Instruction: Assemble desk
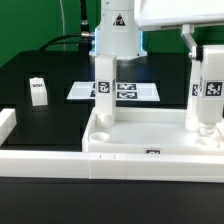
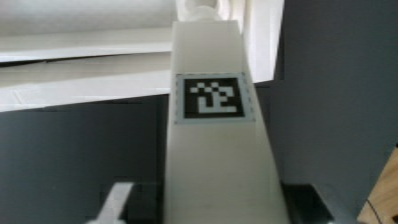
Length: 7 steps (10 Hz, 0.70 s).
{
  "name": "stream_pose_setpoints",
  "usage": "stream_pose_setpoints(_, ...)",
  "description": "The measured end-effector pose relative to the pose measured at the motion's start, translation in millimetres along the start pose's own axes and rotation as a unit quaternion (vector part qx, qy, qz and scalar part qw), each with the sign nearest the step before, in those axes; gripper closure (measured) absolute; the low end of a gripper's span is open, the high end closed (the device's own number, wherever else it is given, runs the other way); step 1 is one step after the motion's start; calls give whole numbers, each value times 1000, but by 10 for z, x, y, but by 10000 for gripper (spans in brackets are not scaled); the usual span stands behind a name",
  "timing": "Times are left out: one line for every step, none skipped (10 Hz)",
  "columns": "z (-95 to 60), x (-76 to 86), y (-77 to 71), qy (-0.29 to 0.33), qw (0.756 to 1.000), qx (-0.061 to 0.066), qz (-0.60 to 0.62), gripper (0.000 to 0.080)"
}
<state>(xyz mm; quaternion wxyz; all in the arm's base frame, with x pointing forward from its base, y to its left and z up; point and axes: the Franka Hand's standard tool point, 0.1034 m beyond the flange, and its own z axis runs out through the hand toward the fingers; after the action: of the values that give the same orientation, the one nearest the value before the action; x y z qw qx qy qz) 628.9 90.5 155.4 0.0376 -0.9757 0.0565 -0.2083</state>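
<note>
We found the tool (image 2: 210, 205) closed on an upright leg (image 1: 209, 95), long axis vertical, at the frame's right, directly over the corner socket (image 1: 205, 133) of the tabletop (image 1: 150, 128).

The white tabletop (image 1: 120, 145), a tray with a raised rim, lies flat on the black worktop (image 1: 60, 120) with its hollow side up. A first leg (image 1: 103, 85), white and square with a black-white tag, stands upright in its rear corner at the exterior view's left. A second leg (image 1: 210, 90) stands upright at the right rear corner, behind the leg gripped by the tool (image 2: 208, 205). A third leg (image 1: 38, 92) rests well apart at the left.
</note>
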Motion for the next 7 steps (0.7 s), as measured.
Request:
stream_pose_setpoints(29, -58, 12, 14, 1000, -1, -1, 509)
stream_pose_setpoints(37, -85, -7, 10, 1000, 0, -3, 509)
stream_pose_setpoints(33, -80, -9, 11, 1000, 0, -3, 509)
stream_pose_setpoints(35, -85, -2, 16, 1000, 0, -4, 509)
stream_pose_setpoints(36, -103, 13, 30, 1000, -1, -4, 509)
stream_pose_setpoints(47, -137, 17, 27, 1000, -1, -5, 509)
stream_pose_setpoints(47, -136, 17, 27, 1000, -1, -5, 509)
